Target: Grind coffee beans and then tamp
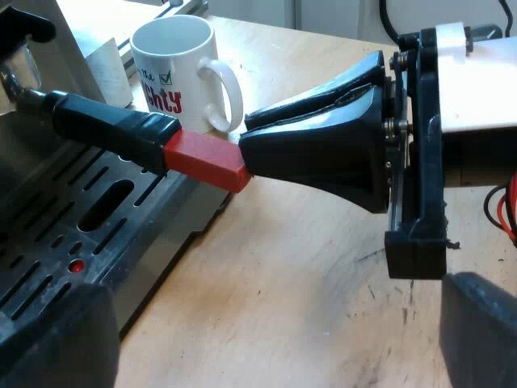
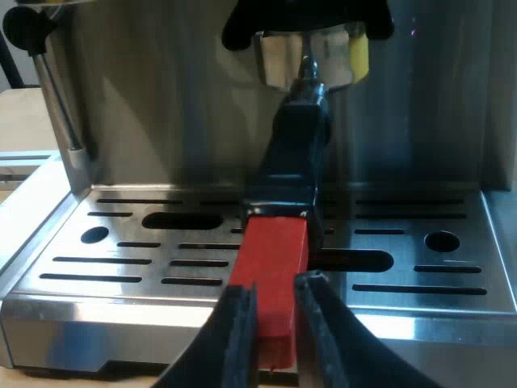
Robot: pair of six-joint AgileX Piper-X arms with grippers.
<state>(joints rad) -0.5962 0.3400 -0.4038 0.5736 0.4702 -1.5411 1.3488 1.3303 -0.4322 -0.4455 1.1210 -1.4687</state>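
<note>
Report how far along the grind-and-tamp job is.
Done: the holder sits locked in the machine's front. In hand: the right gripper has its nearly shut jaws up against the red end of the holder's handle. The left gripper hangs open near the mug. Left: whether any coffee is ground is hidden inside the holder; tamping looks yet to come.

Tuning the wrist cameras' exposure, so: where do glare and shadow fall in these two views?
Right wrist view: glare streaks the front edge of the slotted steel drip tray, the espresso machine's brushed metal front is dim, the red end of the dark handle evenly lit. Left wrist view: the white printed mug is bright; the tray lies in shade.
</note>
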